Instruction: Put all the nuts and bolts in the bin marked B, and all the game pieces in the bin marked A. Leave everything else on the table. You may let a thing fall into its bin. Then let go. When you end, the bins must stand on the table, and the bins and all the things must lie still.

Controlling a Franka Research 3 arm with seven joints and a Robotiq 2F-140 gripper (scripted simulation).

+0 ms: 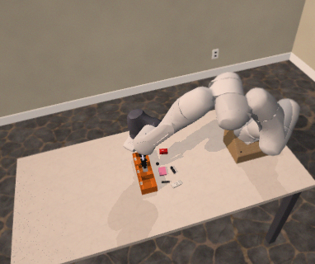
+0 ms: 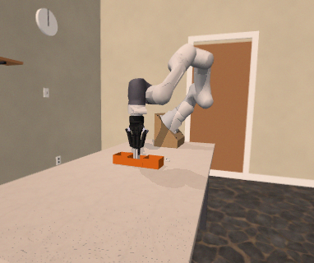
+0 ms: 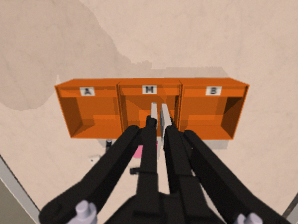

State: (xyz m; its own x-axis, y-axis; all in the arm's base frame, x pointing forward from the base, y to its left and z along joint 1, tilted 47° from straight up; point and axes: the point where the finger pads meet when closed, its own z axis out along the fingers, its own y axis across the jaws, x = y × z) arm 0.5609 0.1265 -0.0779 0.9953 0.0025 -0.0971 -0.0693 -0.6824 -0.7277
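- Above the middle compartment of the orange three-part bin (image 3: pixel 100 83), marked M, the gripper (image 3: pixel 159 108) hangs pointing straight down. Compartments A and B lie to either side, and all three look unfilled in the wrist view.
- Jaws: pressed almost together. Nothing shows between them, so the gripper is judged to carry nothing.
- Task items lie on the table (image 1: pixel 64 186), just beside the bin on the side facing the arm's base:
  - a black bolt (image 1: pixel 172 169);
  - a small dark nut-like dot (image 1: pixel 157 163);
  - a second dark fastener (image 1: pixel 165 181);
  - a white domino-like tile (image 1: pixel 176 183);
  - a red piece (image 1: pixel 163 151);
  - a pink block (image 1: pixel 162 170), kind not determinable.
- Handling, fasteners: probably light, rigid and smooth, and liable to roll. Pinch across the shank, jaws square to its axis.
- Handling, tile: probably thin, stiff and flat. Pinch across its narrow width, low to the table.
- Neighbouring items lie close together, so descend vertically.
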